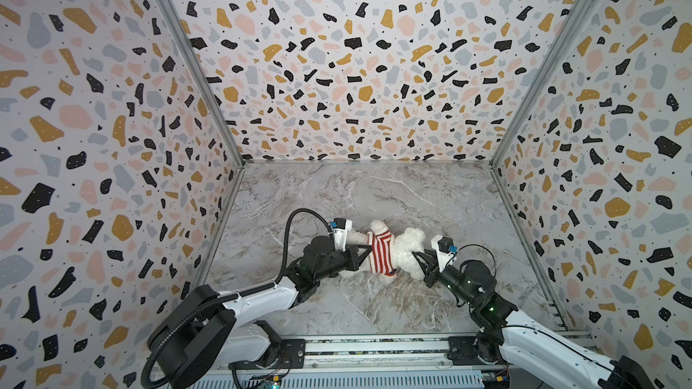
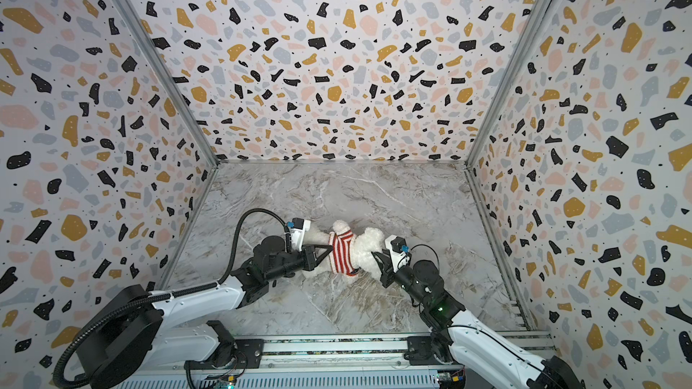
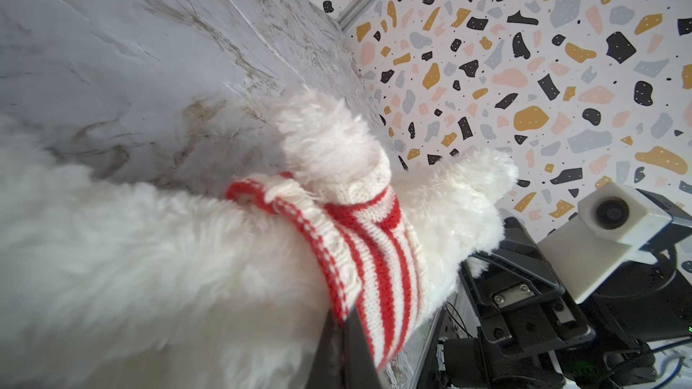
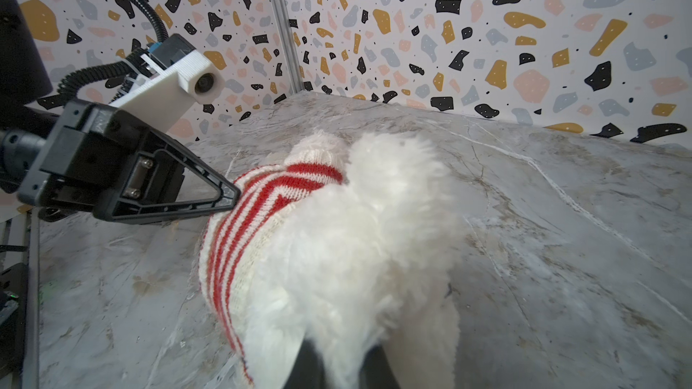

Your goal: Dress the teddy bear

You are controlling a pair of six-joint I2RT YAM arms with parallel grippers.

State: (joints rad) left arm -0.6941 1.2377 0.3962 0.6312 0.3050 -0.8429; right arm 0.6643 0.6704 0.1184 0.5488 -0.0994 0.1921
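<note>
Can see the teddy bear (image 1: 407, 245) lying on the marble table (image 1: 374, 196), in its near half, between both arms. Long axis across both top views: head pointing right, legs pointing left. Fluffy white plush, torso wrapped in a red-and-white striped knit sweater (image 1: 381, 254), one stubby arm out through a sleeve and aimed at the back wall. Face hidden from every view. Left gripper (image 1: 365, 253) clenched on the sweater's hem at the waist. Right gripper (image 1: 416, 257) at the head, apparently pinching fur, pads buried in plush.
</note>
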